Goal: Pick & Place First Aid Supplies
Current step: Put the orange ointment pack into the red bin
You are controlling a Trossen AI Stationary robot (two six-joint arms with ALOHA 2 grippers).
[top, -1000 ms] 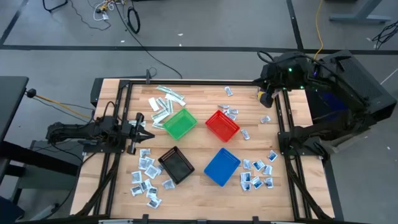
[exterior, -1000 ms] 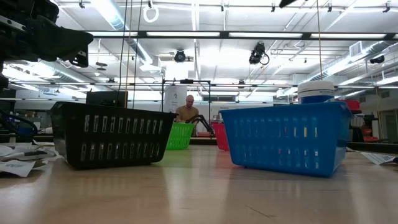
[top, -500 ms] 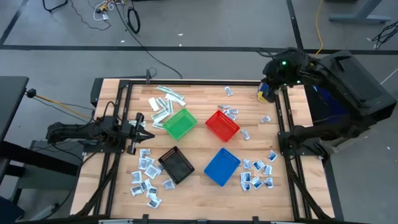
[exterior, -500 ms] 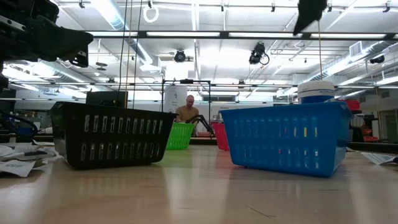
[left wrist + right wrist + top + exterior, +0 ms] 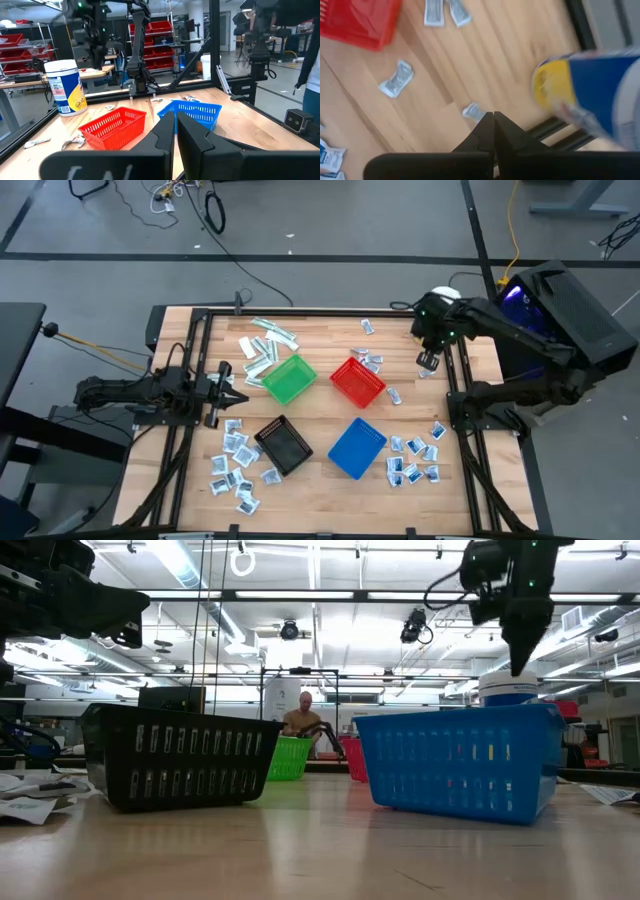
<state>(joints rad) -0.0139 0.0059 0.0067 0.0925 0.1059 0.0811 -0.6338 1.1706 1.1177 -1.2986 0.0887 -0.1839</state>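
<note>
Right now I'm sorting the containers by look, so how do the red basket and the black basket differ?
The red basket sits on the far half of the table, right of the green basket; the black basket sits nearer the front, left of the blue basket. White packets crowd the black basket's left side, while only a few lie by the red basket's right. Both are square, slotted, upright and show nothing inside.

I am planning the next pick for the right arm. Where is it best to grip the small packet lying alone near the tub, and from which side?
Probably from straight above. The packet lies flat on the bare table, so the right gripper, shut now, should open and pinch across its narrow width. The tub stands close, so keep the fingers clear of it.
</note>
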